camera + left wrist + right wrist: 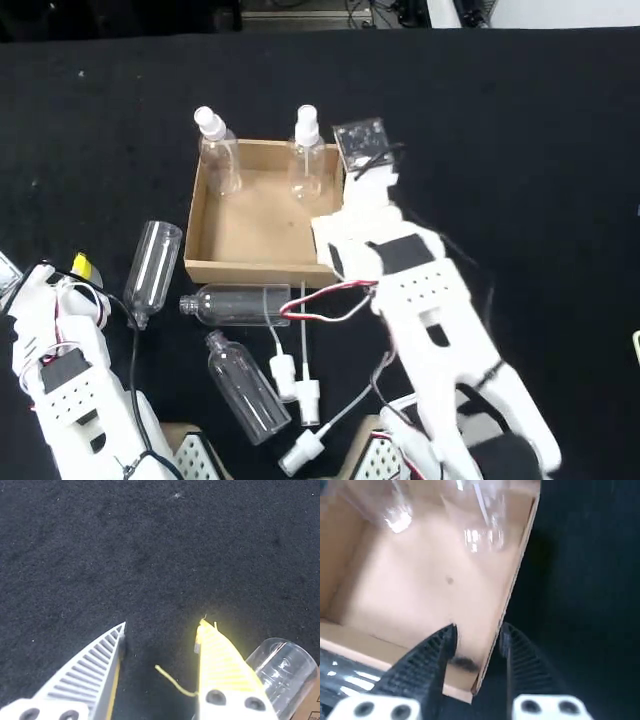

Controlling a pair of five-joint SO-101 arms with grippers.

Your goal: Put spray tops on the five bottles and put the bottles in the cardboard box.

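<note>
In the shallow brown cardboard box [250,235], a left capped bottle [219,160] and a right capped bottle [306,165], clear plastic with white spray tops, stand upright at the far wall. Three uncapped clear bottles [235,304] lie sideways outside the near and left walls, three loose white spray tops [308,395] beside them.

Clear glossy plastic bottles [236,303], matt cardboard box [255,270] — rough cloth tabletop [520,150]

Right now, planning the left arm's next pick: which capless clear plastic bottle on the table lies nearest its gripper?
The leftmost clear plastic bottle, alongside the brown cardboard box; the other two lie farther from the left gripper.
</note>
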